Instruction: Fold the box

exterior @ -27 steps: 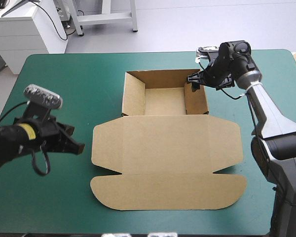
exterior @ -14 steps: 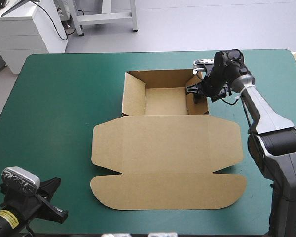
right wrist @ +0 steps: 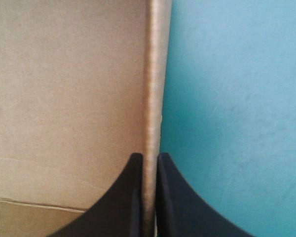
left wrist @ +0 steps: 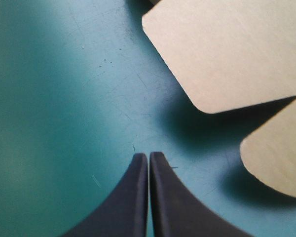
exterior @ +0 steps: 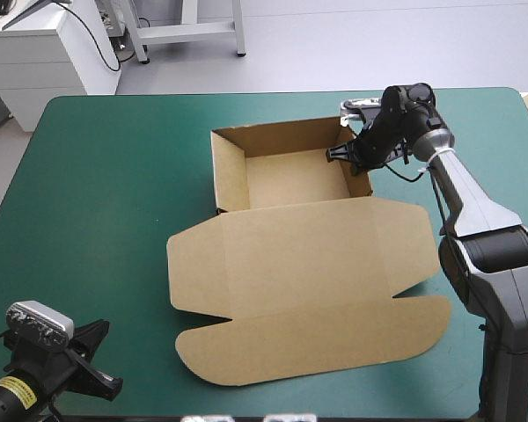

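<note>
One sheet of brown board, the box [exterior: 290, 255], lay at the centre of the frame on the teal-green table [exterior: 97, 176]. Its tray [exterior: 290, 180] stood open in the upper middle with walls raised, and its lid [exterior: 308, 299] spread flat below it toward the bottom edge, rounded flaps out at both sides. The right gripper [exterior: 346, 155] was at the tray's right wall [right wrist: 155, 74], upper right of centre, its black fingers [right wrist: 133, 197] all but together with the board's top edge clamped between them. The left gripper [left wrist: 148, 155] sat in the lower left corner of the frame, well apart from the tray, its fingers pressed together on nothing, with the lid's corner flap [left wrist: 222, 54] just ahead of them. By my reading the walls were up and the step in hand was pulling the box by that right wall. The next move would call for keeping hold of the wall and dragging the box to the right, and for the left fingers to part before they could take the lid's edge
</note>
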